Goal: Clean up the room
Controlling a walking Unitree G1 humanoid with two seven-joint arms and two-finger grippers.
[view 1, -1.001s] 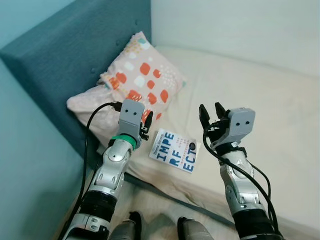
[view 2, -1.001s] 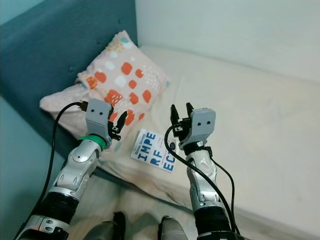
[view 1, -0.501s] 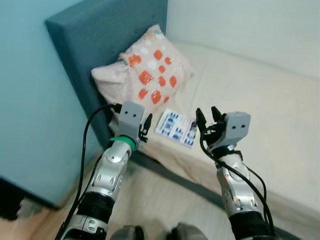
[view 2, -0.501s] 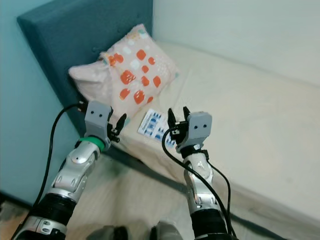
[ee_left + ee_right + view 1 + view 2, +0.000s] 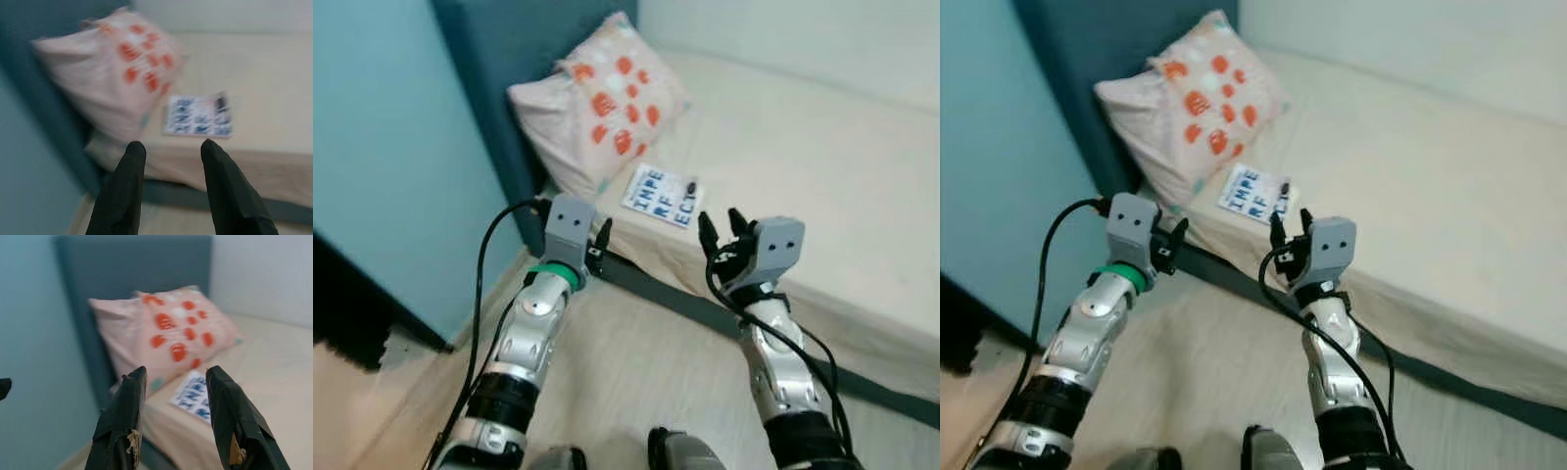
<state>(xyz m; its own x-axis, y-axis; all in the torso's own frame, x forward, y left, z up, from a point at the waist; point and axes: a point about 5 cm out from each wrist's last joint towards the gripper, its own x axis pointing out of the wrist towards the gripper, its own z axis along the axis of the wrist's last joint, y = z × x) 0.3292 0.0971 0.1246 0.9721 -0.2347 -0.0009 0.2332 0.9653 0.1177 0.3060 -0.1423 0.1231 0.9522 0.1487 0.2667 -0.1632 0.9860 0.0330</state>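
Left tool [image 5: 168,149] parted, book [image 5: 198,115] blurred

A bed [image 5: 822,166] with a cream sheet carries two things — a pink pillow [image 5: 597,98] with orange and white blotches, and a book [image 5: 663,196] with blue letters on a white cover. The pillow leans against the dark teal headboard [image 5: 499,108], ahead of the left gripper [image 5: 599,238]. The book lies flat near the bed's edge, just beside the pillow's lower corner — ahead of and between the left gripper and the right gripper [image 5: 724,231]. Below both grippers runs a light wooden floor [image 5: 636,382].
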